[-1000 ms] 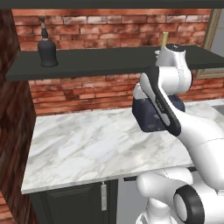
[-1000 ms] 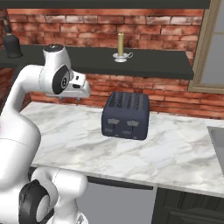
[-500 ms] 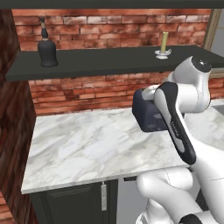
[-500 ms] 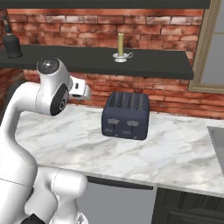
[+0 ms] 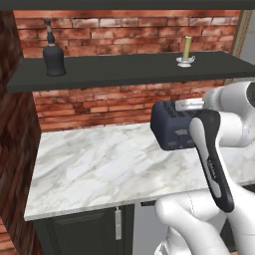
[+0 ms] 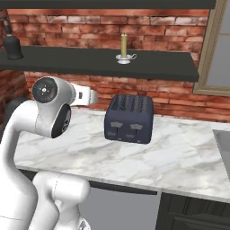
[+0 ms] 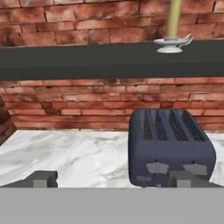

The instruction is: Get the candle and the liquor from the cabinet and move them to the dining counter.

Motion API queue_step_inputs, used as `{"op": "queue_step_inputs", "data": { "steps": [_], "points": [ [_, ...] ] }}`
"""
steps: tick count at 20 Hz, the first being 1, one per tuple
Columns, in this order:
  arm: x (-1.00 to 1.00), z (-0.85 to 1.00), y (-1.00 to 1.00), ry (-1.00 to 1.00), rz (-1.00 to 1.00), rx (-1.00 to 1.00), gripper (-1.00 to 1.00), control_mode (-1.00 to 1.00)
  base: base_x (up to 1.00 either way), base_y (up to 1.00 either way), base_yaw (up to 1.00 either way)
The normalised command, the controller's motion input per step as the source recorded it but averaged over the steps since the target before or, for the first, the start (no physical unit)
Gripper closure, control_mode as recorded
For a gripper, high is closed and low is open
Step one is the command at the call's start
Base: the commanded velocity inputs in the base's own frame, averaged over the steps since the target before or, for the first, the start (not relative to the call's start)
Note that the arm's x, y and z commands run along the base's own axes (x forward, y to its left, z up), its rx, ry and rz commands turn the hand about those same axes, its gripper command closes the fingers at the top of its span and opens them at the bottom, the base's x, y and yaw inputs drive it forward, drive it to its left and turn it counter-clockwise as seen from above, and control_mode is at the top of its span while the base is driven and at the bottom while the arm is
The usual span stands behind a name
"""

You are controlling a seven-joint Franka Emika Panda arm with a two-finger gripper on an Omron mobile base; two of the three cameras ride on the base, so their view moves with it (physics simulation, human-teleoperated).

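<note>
Candle (image 7: 174,19) upright on cabinet (image 7: 87,61) shelf (long axis vertical); pincer (image 7: 114,178) spread wide, empty.

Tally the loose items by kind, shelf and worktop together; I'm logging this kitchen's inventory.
Candle on saucer holder: 1
Black liquor bottle: 1
Dark blue toaster: 1
Total: 3
</note>
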Motion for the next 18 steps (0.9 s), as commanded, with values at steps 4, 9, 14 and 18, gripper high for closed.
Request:
{"op": "queue_step_inputs", "data": {
  "steps": [4, 9, 14, 18],
  "points": [
    [-0.14, 0.43, -0.28, -0.18, -0.09, 0.00, -1.00, -1.00, 0.00, 0.00, 0.00],
    [-0.01, 0.46, -0.26, -0.06, -0.08, 0.00, -1.00, -1.00, 0.00, 0.00, 0.00],
    [0.00, 0.45, -0.20, 0.00, -0.10, 0.00, -1.00, -1.00, 0.00, 0.00, 0.00],
    [0.03, 0.43, -0.17, 0.08, -0.13, 0.00, -1.00, -1.00, 0.00, 0.00, 0.00]
  ]
}}
